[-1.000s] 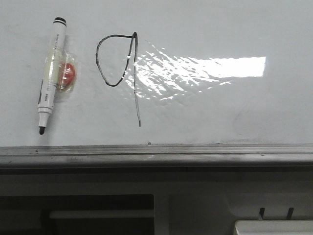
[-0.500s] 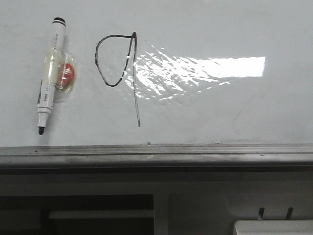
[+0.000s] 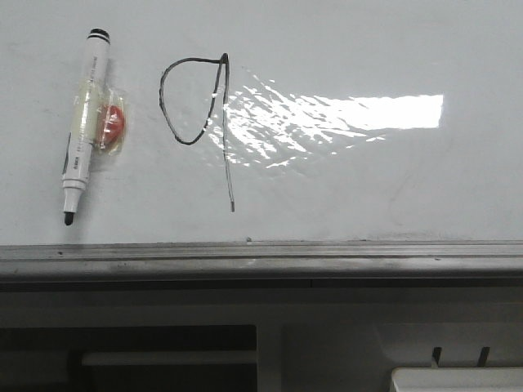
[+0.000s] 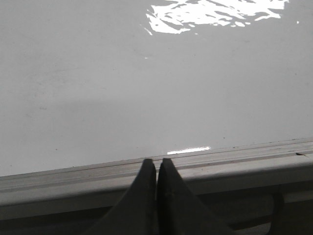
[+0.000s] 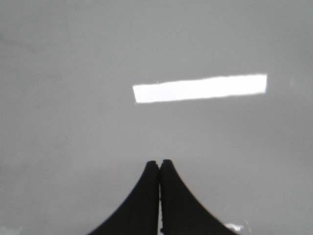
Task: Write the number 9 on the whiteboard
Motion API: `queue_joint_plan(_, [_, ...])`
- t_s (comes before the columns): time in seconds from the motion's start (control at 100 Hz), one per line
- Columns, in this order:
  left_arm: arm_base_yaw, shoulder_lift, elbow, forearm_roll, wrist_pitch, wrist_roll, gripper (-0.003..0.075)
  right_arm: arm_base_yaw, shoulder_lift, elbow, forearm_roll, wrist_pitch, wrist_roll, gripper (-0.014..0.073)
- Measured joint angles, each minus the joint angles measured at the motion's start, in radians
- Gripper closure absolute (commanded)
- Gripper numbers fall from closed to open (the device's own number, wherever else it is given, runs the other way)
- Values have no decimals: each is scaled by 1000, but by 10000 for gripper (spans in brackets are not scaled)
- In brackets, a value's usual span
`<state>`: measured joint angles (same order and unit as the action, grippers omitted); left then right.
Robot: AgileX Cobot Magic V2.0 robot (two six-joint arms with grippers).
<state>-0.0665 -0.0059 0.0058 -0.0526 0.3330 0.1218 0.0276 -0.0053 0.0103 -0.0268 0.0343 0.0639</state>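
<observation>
Beyond both pairs of my empty, closed jaws, the thin black hand-drawn number 9 sits finished on the large glossy white whiteboard; I judge best to keep clear and avoid smudging.

no visible change, pen maybe nudged slightly left

White marker pen, black tip down, taped over red object; bright glare patch.
</observation>
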Motion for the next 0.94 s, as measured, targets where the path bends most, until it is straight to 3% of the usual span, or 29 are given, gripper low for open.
queue_joint_plan(0.29, [0, 0, 0, 0, 0, 0, 740, -19, -6, 0, -10, 288, 9, 664])
queue_joint_plan(0.94, [0, 0, 0, 0, 0, 0, 740, -19, -6, 0, -12, 298, 12, 664])
